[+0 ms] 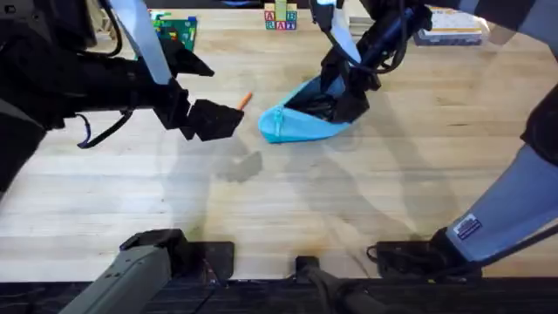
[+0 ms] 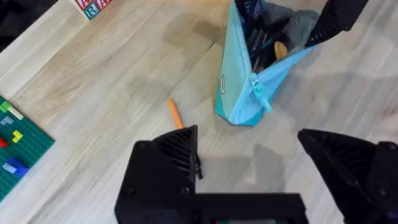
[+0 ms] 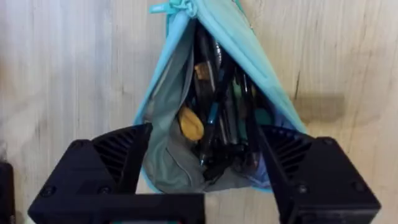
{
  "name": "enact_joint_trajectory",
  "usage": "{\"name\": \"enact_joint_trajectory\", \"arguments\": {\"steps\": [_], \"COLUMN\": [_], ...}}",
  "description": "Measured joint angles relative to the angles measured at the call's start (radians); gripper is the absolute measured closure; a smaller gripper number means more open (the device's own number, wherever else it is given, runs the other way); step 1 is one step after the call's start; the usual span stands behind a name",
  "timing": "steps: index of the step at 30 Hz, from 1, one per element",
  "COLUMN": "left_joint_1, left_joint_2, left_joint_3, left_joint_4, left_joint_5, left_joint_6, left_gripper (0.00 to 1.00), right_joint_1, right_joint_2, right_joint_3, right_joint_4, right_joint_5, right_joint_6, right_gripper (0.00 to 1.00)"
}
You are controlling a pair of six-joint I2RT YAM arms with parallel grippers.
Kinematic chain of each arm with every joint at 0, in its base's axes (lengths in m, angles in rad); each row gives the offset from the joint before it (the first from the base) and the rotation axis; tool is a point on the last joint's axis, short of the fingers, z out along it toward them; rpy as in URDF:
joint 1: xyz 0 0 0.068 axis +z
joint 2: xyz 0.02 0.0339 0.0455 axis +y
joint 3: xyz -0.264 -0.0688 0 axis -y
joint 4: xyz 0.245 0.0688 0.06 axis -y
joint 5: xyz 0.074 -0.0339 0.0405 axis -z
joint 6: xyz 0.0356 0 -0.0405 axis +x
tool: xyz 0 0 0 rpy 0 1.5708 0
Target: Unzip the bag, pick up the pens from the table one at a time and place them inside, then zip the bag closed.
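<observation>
Orange pen [image 2: 175, 114] lies on the table [image 1: 288, 209] just ahead of the open, empty left tool [image 2: 249, 168], its long axis slanting toward the bag [image 1: 301, 124], which the right tool [image 3: 205, 163] spreads open from inside, with free table all around the pen.
</observation>
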Motion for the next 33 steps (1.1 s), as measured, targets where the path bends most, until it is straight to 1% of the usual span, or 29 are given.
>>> {"name": "enact_joint_trajectory", "arguments": {"steps": [1,2,9,20,24,26,33], "left_joint_1": [0.0,0.0,0.0,0.0,0.0,0.0,0.0], "left_joint_2": [0.0,0.0,0.0,0.0,0.0,0.0,0.0], "left_joint_3": [0.0,0.0,0.0,0.0,0.0,0.0,0.0], "left_joint_4": [0.0,0.0,-0.002,-0.002,-0.002,-0.002,-0.002], "left_joint_5": [0.0,0.0,0.0,0.0,0.0,0.0,0.0], "left_joint_6": [0.0,0.0,0.0,0.0,0.0,0.0,0.0], "left_gripper": [0.006,0.006,0.005,0.006,0.006,0.006,0.005], "right_joint_1": [0.0,0.0,0.0,0.0,0.0,0.0,0.0], "right_joint_2": [0.0,0.0,0.0,-0.018,-0.089,-0.221,-0.301], "right_joint_3": [0.0,0.0,0.0,0.001,0.001,0.01,0.011], "right_joint_4": [0.0,0.0,0.0,0.0,0.0,-0.001,-0.005], "right_joint_5": [0.0,0.0,0.0,0.001,0.004,0.004,0.01], "right_joint_6": [-0.003,0.0,0.002,0.086,0.107,0.189,0.32], "right_gripper": [0.035,0.012,0.005,0.004,0.004,0.003,0.004]}}
